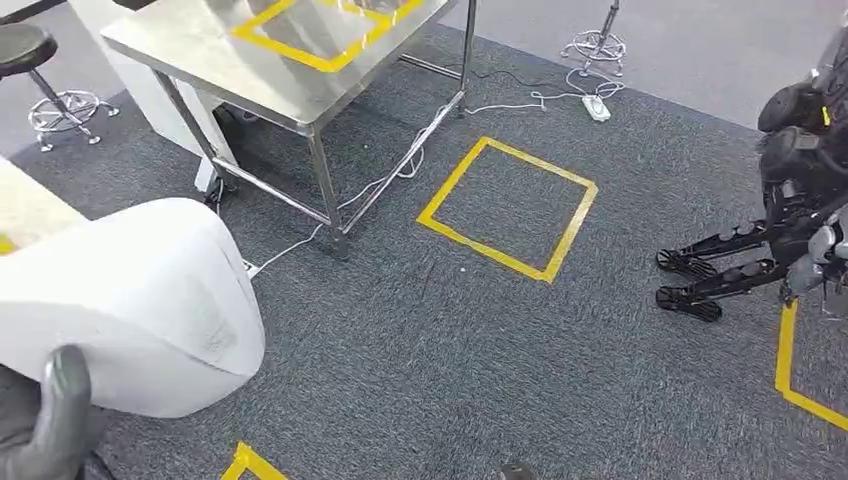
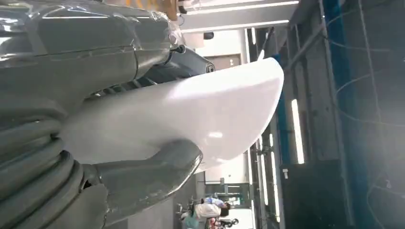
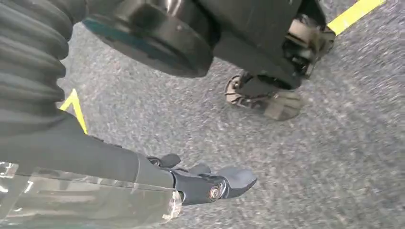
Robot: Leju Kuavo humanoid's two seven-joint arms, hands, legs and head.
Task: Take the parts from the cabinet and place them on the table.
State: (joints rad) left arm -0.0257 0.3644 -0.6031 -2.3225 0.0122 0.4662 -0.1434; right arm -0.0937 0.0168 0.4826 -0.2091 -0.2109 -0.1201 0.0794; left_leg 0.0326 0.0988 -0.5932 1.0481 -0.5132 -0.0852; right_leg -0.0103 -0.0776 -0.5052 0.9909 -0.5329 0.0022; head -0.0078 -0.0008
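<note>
Clearly, the left robot hand [image 2: 110, 157] grips a smooth, rounded white part [image 2: 205, 114].

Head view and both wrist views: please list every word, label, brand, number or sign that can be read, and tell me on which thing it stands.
No text can be read in any of the three views.
Large white smooth plastic part held by the left hand: faint grey marks on its side, too blurred to read.
Yellow tape square on the grey carpet: a plain outline, no letters.
Steel table: yellow tape, no writing.
</note>
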